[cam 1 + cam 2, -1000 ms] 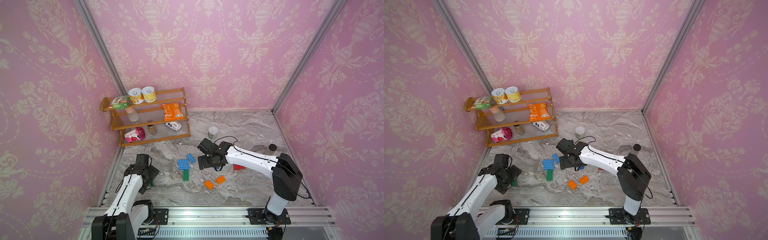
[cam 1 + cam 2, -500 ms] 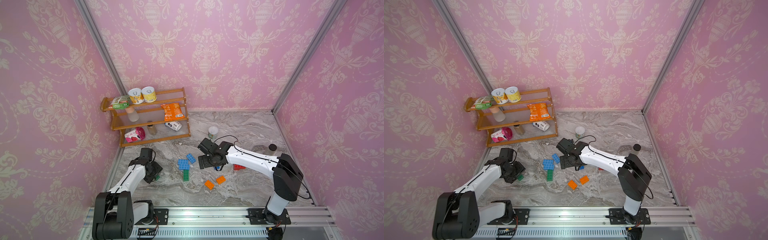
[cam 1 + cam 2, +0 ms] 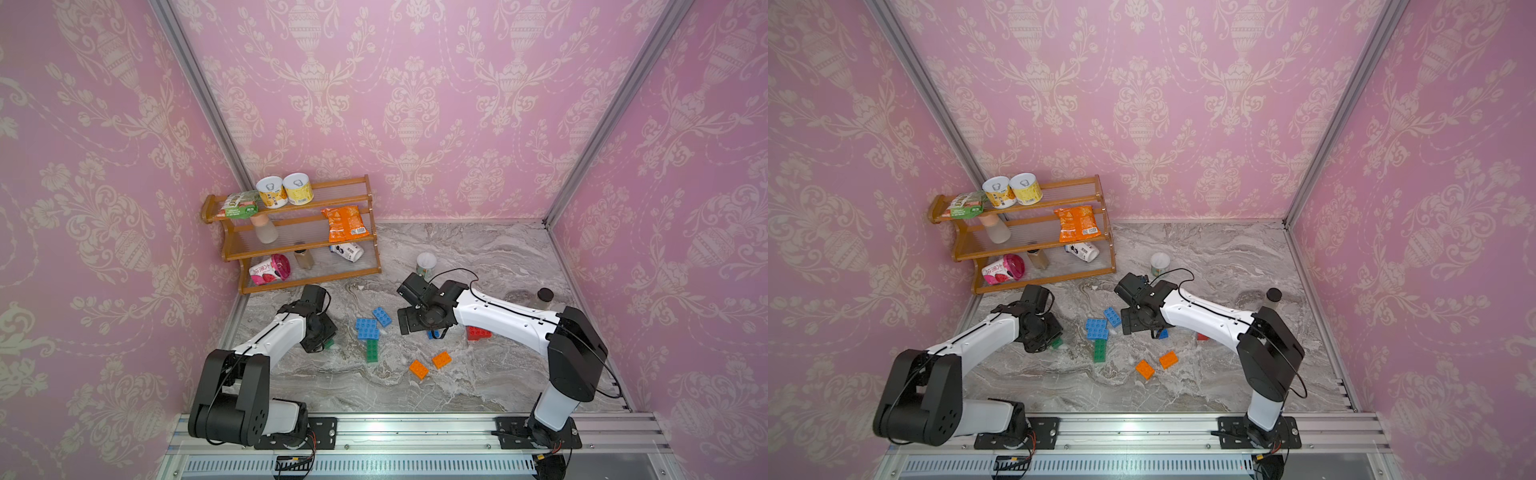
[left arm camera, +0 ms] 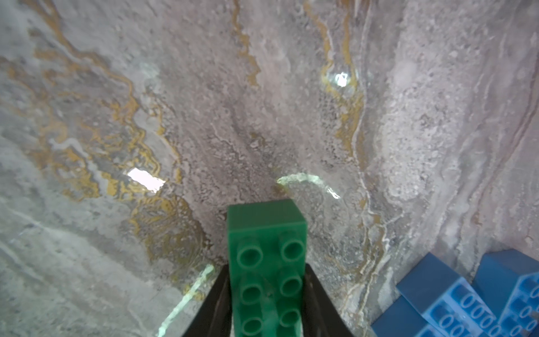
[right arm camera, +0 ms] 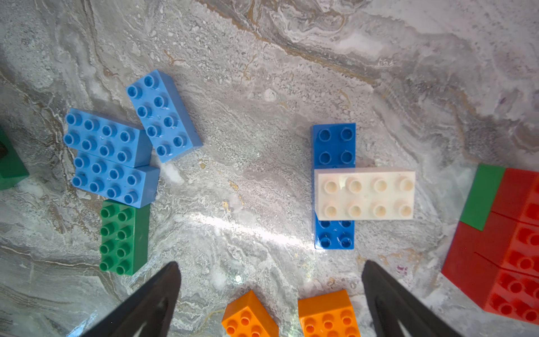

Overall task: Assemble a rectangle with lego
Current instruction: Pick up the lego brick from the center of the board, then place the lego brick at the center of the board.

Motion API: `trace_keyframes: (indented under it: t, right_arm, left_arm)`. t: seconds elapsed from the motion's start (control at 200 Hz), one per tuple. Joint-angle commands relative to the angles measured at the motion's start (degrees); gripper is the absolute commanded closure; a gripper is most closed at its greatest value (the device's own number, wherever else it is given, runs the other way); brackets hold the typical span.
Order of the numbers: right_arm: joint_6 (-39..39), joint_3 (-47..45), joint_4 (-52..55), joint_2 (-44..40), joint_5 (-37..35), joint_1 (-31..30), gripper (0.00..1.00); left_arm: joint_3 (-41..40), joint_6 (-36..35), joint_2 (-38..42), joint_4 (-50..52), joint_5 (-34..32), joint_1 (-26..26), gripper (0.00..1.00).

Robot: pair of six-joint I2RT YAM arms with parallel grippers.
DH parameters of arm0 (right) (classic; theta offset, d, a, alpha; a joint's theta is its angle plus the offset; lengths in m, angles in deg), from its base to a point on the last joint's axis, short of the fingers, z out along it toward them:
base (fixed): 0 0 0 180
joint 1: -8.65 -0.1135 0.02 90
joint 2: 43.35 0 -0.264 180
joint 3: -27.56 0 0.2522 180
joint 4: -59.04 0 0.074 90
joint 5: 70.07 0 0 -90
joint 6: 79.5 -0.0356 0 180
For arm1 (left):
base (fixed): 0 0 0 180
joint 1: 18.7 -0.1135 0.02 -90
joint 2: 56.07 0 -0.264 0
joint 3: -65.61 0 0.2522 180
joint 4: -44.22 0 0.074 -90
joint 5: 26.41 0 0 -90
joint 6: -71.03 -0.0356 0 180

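The left gripper (image 4: 267, 267) pinches a green brick (image 4: 267, 233). Its two dark fingers (image 4: 217, 294) press flat against the brick's long sides, the studs face the wrist camera, and roughly half the brick sticks out past the tips. In both top views this gripper sits low near the left edge of the marble surface (image 3: 478, 257), in front of the wooden shelf (image 3: 332, 277), with only a sliver of green showing beneath it. I cannot tell whether the brick is clear of the surface. The step in hand looks like the pickup of one more piece for the rectangle.

Just beside it, toward the middle of the surface, two light blue bricks (image 3: 367, 328) lie with their long sides touching. A third light blue brick (image 3: 381, 316) lies skewed at their far corner. A second green brick (image 3: 372, 350) has its short end against the long side of the nearer one. The next move probably calls for a lift, a short carry toward the middle, and a turn so the held brick lies parallel to the second green brick. It would then go down flush beside that one without nudging the loose pieces.

The right gripper (image 5: 271, 280) hangs empty with its jaws spread wide. It is above a white brick (image 5: 364, 194) that sits crosswise on a dark blue brick (image 5: 334, 140). Two orange bricks (image 3: 418, 369) lie nearer the front edge, and a red stack (image 3: 478, 332) sits toward the right.
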Motion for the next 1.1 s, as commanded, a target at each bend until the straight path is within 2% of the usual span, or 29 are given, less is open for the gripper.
trace_keyframes:
  t: [0.0, 0.115, 0.33, 0.46, 0.57, 0.78, 1.096]
  right_arm:
    - [0.0, -0.8, 1.0, -3.5, -2.4, 0.6, 0.0]
    - [-0.3, -1.8, 1.6, -5.6, -4.1, 1.4, 0.0]
    - [-2.6, -5.0, 4.1, -11.9, -7.9, 4.2, 0.0]
    - [-3.9, -6.7, 7.0, -15.6, -10.6, 6.3, 0.0]
    - [-4.6, -8.1, 8.6, -18.8, -12.1, 7.8, 0.0]
    - [-6.1, -12.1, 9.6, -24.8, -13.0, 9.9, 0.0]
    - [-6.7, -13.9, 9.4, -27.3, -13.2, 10.3, 0.0]
  left_arm:
    - [-0.6, -2.2, -2.8, 3.2, -2.0, 1.7, 0.88]
    - [2.5, -5.6, -1.3, 5.2, -3.9, 4.0, 1.0]
    - [8.5, -17.6, 7.1, 4.1, -4.8, 10.4, 1.0]
    - [11.0, -24.3, 7.9, 2.9, -2.2, 15.0, 1.0]
    - [13.5, -28.5, 4.8, 2.4, -2.5, 21.2, 1.0]
    - [19.4, -34.4, -6.2, 2.9, -4.3, 32.0, 1.0]
    - [24.4, -40.8, -17.1, 4.8, -5.4, 38.8, 1.0]
